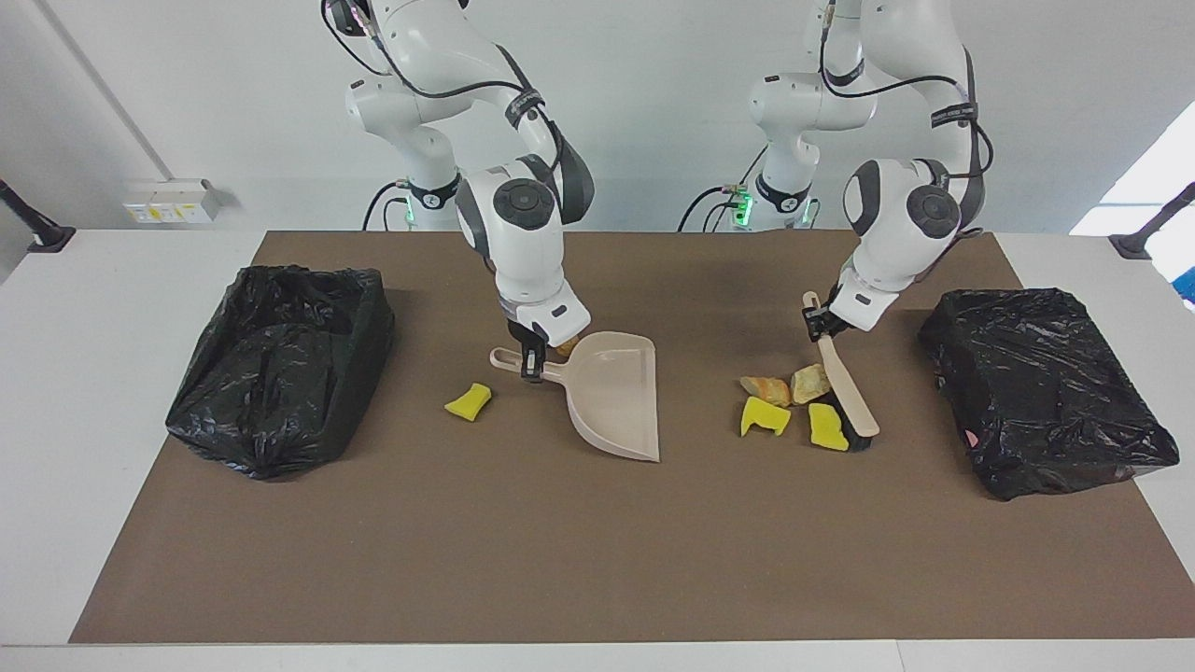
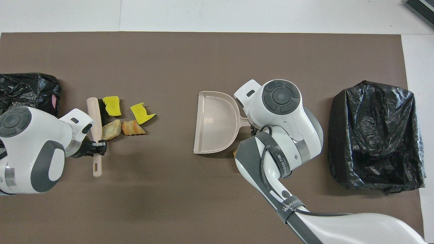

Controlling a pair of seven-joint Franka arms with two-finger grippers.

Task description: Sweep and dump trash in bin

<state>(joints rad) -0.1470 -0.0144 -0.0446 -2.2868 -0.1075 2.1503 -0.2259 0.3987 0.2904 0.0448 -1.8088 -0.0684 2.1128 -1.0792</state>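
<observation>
The left end effector [image 1: 822, 327] is clenched on the handle of the brush [image 1: 845, 383], whose dark bristles touch the scraps nearest the left arm's end of the table; the right end effector [image 1: 532, 359] is clenched on the handle of the beige dustpan [image 1: 611, 397], whose open lip faces the pile with a stretch of bare mat between; the trash lies in three places: a cluster of four (two yellow sponge chunks [image 1: 764, 417] and two tan bread pieces [image 1: 766, 387]) just beside the brush, a lone yellow chunk [image 1: 468, 401] toward the right arm's end, and an orange-brown scrap [image 2: 236, 154] peeping out beside the dustpan handle under the right wrist; the step in hand looks like pushing the cluster toward the pan, and it should go best with the bristles kept flat on the mat and one slow, straight stroke (light foam may roll or skip off to the side), while the pan lip stays pressed down so nothing slides beneath; the brown mat [image 1: 523, 551] is open between pile and pan; one black-lined bin [image 1: 1046, 392] sits close to the brush, so room for a backswing is short; the other bin [image 1: 280, 364] stands at the right arm's end, well apart from the pan.
</observation>
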